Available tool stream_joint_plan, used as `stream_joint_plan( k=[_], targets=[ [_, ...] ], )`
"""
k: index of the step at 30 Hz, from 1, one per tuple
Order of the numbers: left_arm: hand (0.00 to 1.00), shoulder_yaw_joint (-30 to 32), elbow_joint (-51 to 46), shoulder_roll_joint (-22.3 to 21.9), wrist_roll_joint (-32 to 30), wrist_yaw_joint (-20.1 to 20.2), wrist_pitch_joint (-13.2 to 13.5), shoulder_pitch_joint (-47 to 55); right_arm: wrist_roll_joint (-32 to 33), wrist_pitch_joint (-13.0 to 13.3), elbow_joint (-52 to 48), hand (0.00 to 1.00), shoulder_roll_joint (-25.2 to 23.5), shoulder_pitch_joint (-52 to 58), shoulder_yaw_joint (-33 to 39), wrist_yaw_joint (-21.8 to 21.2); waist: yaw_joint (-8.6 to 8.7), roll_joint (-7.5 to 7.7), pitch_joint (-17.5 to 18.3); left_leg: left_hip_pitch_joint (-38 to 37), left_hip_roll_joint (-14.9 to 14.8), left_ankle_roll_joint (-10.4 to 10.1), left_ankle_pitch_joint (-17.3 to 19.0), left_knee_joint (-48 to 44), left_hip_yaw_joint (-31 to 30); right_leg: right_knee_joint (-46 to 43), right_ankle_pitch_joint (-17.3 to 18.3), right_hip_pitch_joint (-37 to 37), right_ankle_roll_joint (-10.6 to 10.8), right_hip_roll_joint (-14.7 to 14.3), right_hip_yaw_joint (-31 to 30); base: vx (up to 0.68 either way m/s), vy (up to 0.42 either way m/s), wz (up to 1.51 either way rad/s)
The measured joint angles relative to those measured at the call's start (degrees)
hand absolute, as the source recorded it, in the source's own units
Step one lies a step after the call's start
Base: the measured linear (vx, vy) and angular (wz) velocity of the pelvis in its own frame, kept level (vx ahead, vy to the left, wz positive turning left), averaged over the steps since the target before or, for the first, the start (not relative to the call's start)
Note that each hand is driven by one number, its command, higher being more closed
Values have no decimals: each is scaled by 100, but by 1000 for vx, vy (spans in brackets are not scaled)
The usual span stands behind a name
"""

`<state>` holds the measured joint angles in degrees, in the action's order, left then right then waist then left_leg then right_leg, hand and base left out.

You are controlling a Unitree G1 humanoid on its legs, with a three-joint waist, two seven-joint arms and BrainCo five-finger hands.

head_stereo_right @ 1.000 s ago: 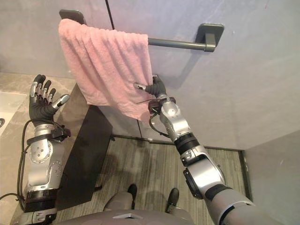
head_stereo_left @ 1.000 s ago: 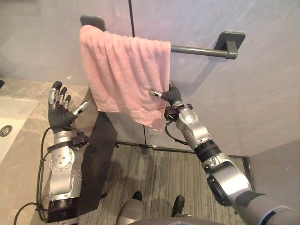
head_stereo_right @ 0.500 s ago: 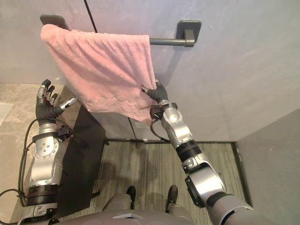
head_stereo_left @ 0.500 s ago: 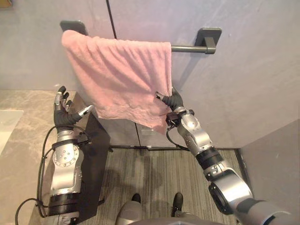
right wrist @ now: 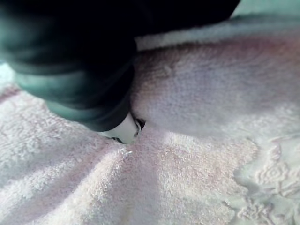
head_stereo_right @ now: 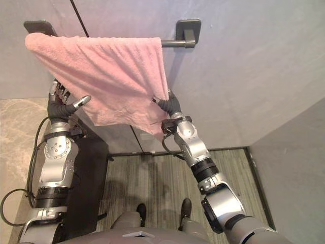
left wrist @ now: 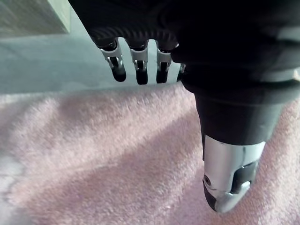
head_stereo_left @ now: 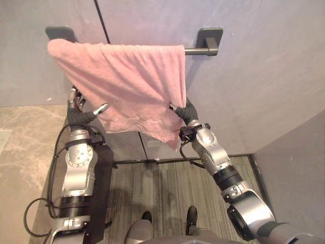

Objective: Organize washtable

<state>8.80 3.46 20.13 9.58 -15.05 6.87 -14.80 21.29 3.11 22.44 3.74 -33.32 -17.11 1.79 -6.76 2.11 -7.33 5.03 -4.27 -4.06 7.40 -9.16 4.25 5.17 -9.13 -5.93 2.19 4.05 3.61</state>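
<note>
The pink towel (head_stereo_left: 127, 84) covers most of the towel bar (head_stereo_left: 193, 51) and the wall (head_stereo_left: 264, 76) behind it, leaving us a short bare stretch of bar beside the right bracket (head_stereo_left: 209, 38). Our left hand (head_stereo_left: 77, 116), fingers spread, sits close under the towel's left edge, just past the counter's edge. Right of our right hand (head_stereo_left: 188, 111), which pinches the towel's edge, the wall is open.

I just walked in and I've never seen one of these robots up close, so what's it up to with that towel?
The robot is sorting out a pink towel draped over a dark rail on the wall. Its right hand pinches the towel's right edge, while its left hand is open by the lower left part, fingers straight, gripping nothing. The towel hangs unevenly.
</note>
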Motion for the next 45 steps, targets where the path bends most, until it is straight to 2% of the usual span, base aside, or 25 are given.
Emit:
stream_joint_plan(
  k=[3, 13, 22, 29, 36, 45],
  targets=[
    [100, -37, 116, -16, 10, -175, -2, -220, 9, 7, -80, 100, -12, 61, -144, -60, 63, 0, 0, -10, -4, 0, -1, 1, 34, 2, -20, -12, 3, 4, -43, -29, 3, -7],
    [100, -211, 202, -1, 10, -193, -1, -604, 14, 52, -277, 100, -40, 155, -441, -69, 176, 32, 22, -10, -3, -1, -2, 7, 113, 3, -54, -57, 13, 13, -114, -1, 3, -4],
    [100, -201, 218, -1, -207, -160, -2, -521, 8, 58, -317, 100, -39, 271, -458, -76, 161, 81, 61, -30, 2, 6, -7, -4, 48, 4, -55, 1, 14, 17, -60, -6, -1, 2],
    [100, -242, 215, -1, -407, 151, 8, -458, -13, 52, -324, 100, -42, 346, 24, -124, 143, 88, 72, -41, 18, -7, -124, 110, -55, 4, -56, 15, 15, 17, 39, -19, -10, 8],
    [100, -483, 282, -7, -441, 453, 23, -476, -64, 10, 473, 100, -35, -240, 681, -93, 155, 87, 108, -51, 51, 10, -164, 146, -61, 3, -79, 18, 49, 42, 36, -3, -1, 0],
    [100, -482, 382, -7, -436, 555, 21, -564, -109, -68, 745, 100, -29, -557, 851, -5, 178, 86, 107, -54, 69, 13, -164, 154, -55, 2, -79, 14, 53, 53, 29, 0, 0, 0]
  ],
)
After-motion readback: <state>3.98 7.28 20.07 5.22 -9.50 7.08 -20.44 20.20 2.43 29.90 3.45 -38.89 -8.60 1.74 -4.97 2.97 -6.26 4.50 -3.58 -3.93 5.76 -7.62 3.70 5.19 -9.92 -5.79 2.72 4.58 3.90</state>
